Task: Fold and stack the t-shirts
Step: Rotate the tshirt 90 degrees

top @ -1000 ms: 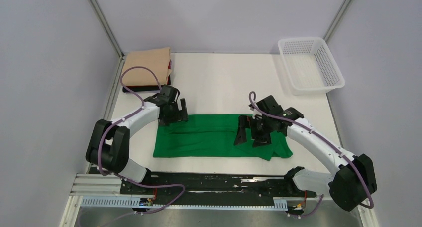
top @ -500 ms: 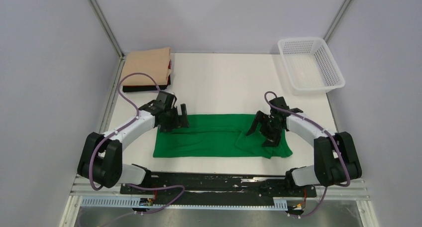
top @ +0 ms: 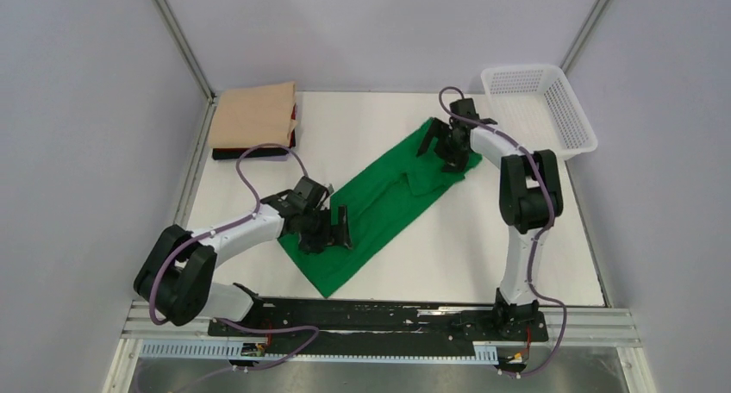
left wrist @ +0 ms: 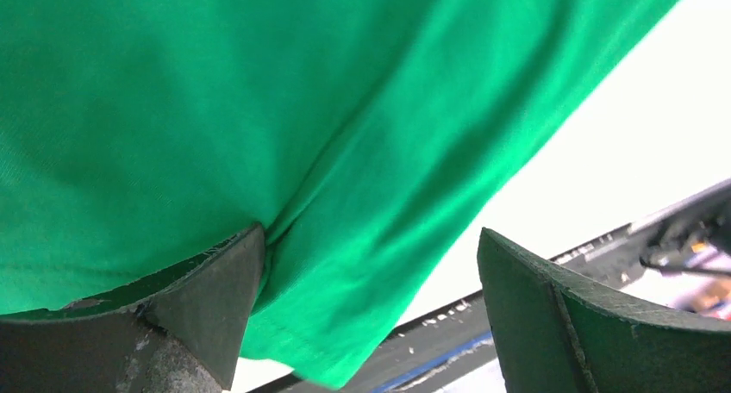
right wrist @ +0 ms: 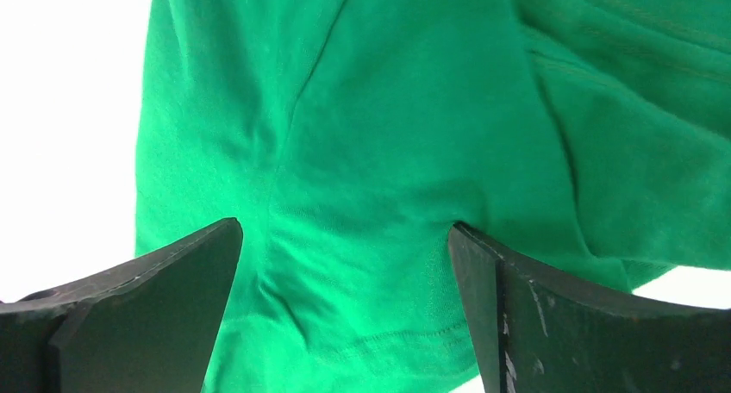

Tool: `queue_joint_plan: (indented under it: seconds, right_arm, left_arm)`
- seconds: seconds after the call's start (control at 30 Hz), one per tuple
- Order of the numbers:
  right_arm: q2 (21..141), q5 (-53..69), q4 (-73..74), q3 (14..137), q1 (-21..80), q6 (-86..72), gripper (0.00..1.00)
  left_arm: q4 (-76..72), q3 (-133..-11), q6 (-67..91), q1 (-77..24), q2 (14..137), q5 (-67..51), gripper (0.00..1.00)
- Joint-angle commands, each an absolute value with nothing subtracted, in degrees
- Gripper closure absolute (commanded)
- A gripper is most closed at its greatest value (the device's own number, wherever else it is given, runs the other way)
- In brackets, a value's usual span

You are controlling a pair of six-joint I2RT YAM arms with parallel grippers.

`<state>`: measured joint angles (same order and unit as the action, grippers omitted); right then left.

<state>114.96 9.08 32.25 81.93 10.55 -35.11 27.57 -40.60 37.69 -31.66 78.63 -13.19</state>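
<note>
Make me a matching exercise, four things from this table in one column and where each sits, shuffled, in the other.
1 green t-shirt
2 tan folded t-shirt
3 white mesh basket
4 left gripper

A far right corner
B far left corner
C at the green t-shirt's near end
D diagonal across the middle

Pairs: 1-D, 2-B, 3-A, 4-C

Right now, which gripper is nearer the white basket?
Right. Right gripper: on the green t-shirt's far end, just left of the basket. Left gripper: on its near end, much farther away.
</note>
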Motion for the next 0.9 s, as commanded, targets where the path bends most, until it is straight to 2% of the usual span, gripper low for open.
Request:
queue_joint_plan:
  seconds: [0.0,0.23,0.4,0.63,0.77,0.87]
  right_arm:
    - [129.37,13.42,23.85,99.14,10.52,-25.48,0.00]
    - [149.99,23.11,23.24,129.60,12.81,-21.10,0.00]
    - [157.10,23.90,18.87,141.16,13.60,-22.34,0.00]
    - [143.98,21.66,14.50,136.38,13.63,-16.84,0.00]
    - [130.69,18.24,14.48,123.65,13.63,-15.58,0.00]
    - [118.69,13.55,15.95,107.96,13.72,-18.56,0.00]
  left_arm:
    - [18.33,-38.07,43.59,-36.19,77.44,-21.36,0.00]
    - [8.35,-42.89,44.69,-44.74,87.11,-25.75,0.00]
    - [9.53,-49.69,42.07,-48.65,93.48,-26.49,0.00]
    - [15.63,-53.51,38.15,-49.21,88.61,-20.27,0.00]
    - [22.99,-53.38,36.43,-49.22,80.94,-12.31,0.00]
    - [28.85,-52.81,36.55,-49.03,74.25,-5.28,0.00]
